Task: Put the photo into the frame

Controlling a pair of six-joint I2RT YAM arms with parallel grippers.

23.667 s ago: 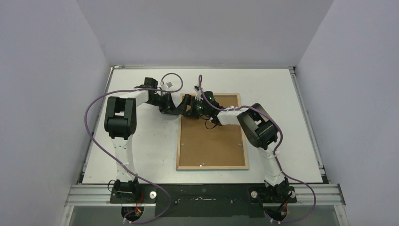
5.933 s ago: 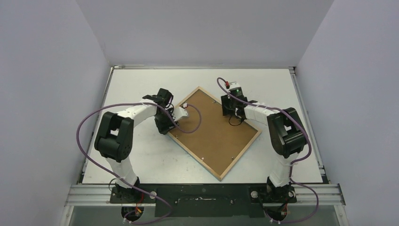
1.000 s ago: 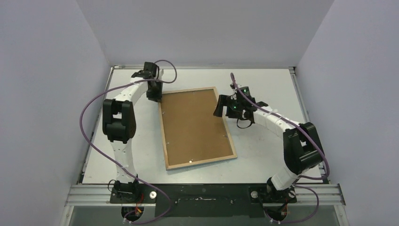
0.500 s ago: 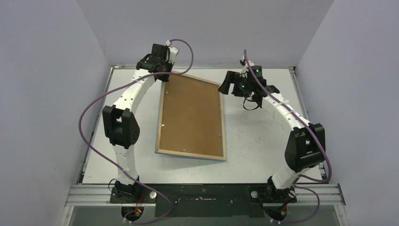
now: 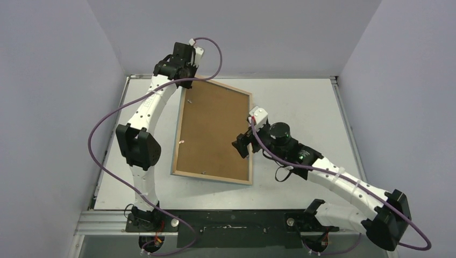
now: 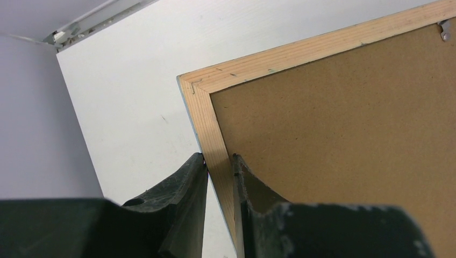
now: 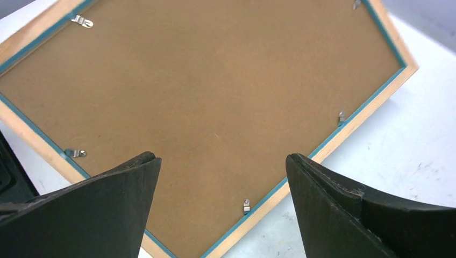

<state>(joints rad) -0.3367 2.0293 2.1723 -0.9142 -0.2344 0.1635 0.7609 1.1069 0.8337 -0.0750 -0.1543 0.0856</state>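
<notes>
Pinching the frame by its far left corner, the left claw was clamped on the light wooden rim, one finger on each side of it. The frame was back side up, and it looked tipped, with the held corner up above the white table. The brown backing board filled the frame. Small metal clips sat along the inside of the frame's rim. A thin blue line ran just inside the wood. The right claw hung over the frame's right edge with its fingers wide apart, holding nothing.
</notes>
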